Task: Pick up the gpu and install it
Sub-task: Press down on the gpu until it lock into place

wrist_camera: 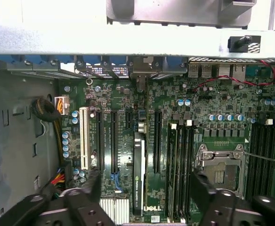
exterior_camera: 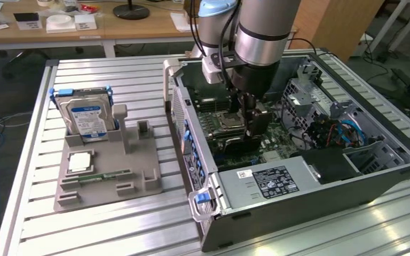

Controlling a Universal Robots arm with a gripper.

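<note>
Pincer (wrist_camera: 142, 197): I saw its two black fingers (wrist_camera: 88, 195) spread apart, one on each side of the gpu, with clear gaps between them and the card; it gripped nothing.
Pincer position: in the exterior view I had it (exterior_camera: 251, 114) lowered inside the open computer case (exterior_camera: 376, 176), hanging from the arm (exterior_camera: 262, 37) straight above the motherboard.
Gpu (wrist_camera: 137, 176): I found the thin black card standing on edge in a slot of the motherboard (wrist_camera: 213, 108), between the long black expansion slots (wrist_camera: 113, 141) and the memory slots (wrist_camera: 177, 169); in the exterior view it (exterior_camera: 257, 124) stood upright just under the pincer. How deeply it sat in the slot I could not tell.
Nearby on the board: I noted the bare processor socket (wrist_camera: 221, 165) with its metal frame, just beyond the memory slots, and a white slot (wrist_camera: 84, 136) on the far side of the black ones.
Case: it lay on its side on the slatted metal worktop (exterior_camera: 105, 229), with the side panel off.
Grey holder (exterior_camera: 105, 170): it sat on the worktop at the exterior view's left, well apart from the case, and carried a silver hard drive (exterior_camera: 87, 117) with a blue label standing upright, and a narrow green memory stick (exterior_camera: 105, 176) lying flat.
</note>
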